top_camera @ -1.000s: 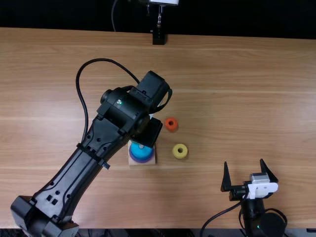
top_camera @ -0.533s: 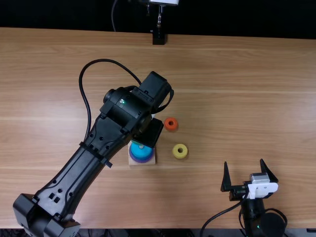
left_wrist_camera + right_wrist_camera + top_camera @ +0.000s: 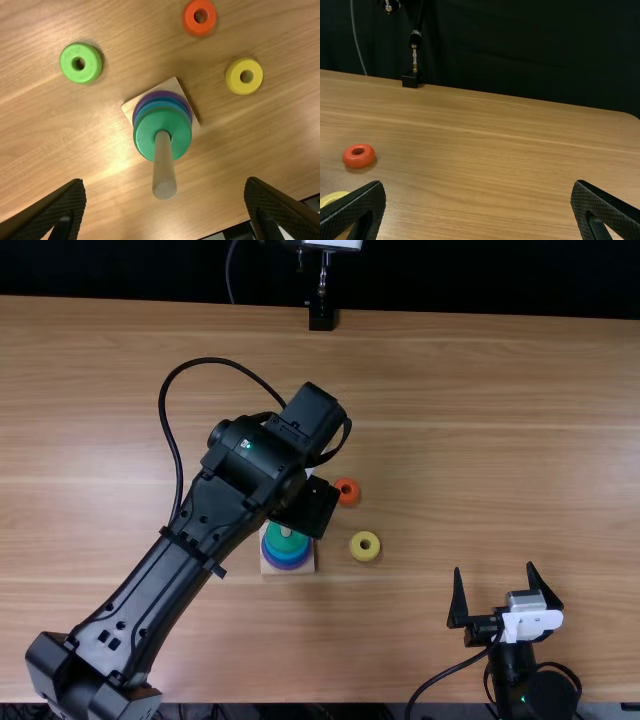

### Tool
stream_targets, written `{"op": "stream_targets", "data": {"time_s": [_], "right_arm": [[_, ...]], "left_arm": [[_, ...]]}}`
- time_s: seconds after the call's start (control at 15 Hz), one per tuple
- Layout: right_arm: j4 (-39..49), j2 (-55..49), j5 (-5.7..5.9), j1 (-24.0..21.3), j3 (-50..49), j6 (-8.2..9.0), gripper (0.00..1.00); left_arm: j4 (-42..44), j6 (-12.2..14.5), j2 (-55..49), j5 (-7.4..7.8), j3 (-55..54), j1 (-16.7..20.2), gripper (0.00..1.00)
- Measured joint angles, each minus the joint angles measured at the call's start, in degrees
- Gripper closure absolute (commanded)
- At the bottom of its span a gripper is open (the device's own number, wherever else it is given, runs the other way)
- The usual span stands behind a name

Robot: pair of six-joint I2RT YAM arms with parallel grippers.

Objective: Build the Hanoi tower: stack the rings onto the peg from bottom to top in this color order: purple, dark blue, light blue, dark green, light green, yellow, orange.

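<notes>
Just on the near side of the left tool (image 3: 310,508), a dark green ring (image 3: 290,543) now tops the stack, where half a second ago the top view had light blue uppermost. The black end of the left tool has shifted slightly to the right; the right tool (image 3: 494,568) has kept its place.

The left tool is released, its fingers wide apart, and the peg (image 3: 164,167) rises between them in its wrist view. The right tool is likewise spread and holding nothing, nearer the near edge of the surface (image 3: 480,390) and well apart from the stack. The far edge lies well beyond both tools. Bare wood separates the yellow ring (image 3: 357,551) from the square base (image 3: 300,569), and both stand well apart from the right tool.

To the right of the left tool lie the orange ring (image 3: 348,499), just beside it, and the yellow one, somewhat nearer. The left wrist view shows a light green ring (image 3: 70,67), apart from the stack, and purple and blue edges beneath the dark green. The right wrist view shows a black stand (image 3: 411,79) at the far edge.
</notes>
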Motion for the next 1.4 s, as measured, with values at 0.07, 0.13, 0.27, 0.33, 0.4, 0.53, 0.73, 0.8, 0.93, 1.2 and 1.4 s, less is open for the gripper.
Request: {"op": "stream_targets", "data": {"time_s": [0.07,0.13,0.27,0.33,0.4,0.53,0.73,0.8,0.93,1.2,1.4], "right_arm": [[0.02,0.02,-0.02,0.02,-0.02,0.00,0.00],[0.02,0.00,0.00,0.02,0.00,0.02,0.00],[0.02,0.00,0.00,0.00,-0.02,0.00,0.00],[0.02,0.02,0.00,0.02,0.00,0.02,0.00],[0.04,0.02,0.00,0.02,0.00,0.00,0.00],[0.02,0.00,0.02,0.00,0.00,0.02,0.00],[0.02,0.00,0.00,0.00,0.00,0.00,0.00],[0.02,0.00,0.02,0.02,-0.02,0.00,0.00],[0.02,0.00,0.02,0.00,-0.02,0.00,0.00],[0.02,0.00,0.00,0.02,0.00,0.00,0.00],[0.00,0.02,0.00,0.02,0.00,0.00,0.00]], "left_arm": [[2.21,0.02,0.00,-0.02,0.00,1.42,0.00],[4.61,0.00,-0.02,-0.07,0.00,3.19,0.00],[10.80,0.02,-0.02,-0.35,0.00,6.86,0.00],[14.21,0.07,-0.02,-0.48,-0.70,8.68,0.00],[16.57,0.13,0.00,-0.57,-2.49,10.01,0.00],[21.94,0.50,1.33,-0.52,-8.31,12.22,0.00],[32.17,6.27,3.10,-0.52,-17.31,13.88,0.00],[34.34,8.50,4.50,-0.52,-18.95,14.21,0.00],[34.71,11.13,6.64,-0.50,-22.03,14.23,0.00],[34.84,12.79,9.25,-0.48,-23.69,14.58,0.00],[36.46,13.27,10.45,-0.48,-23.74,14.60,0.00]]}}
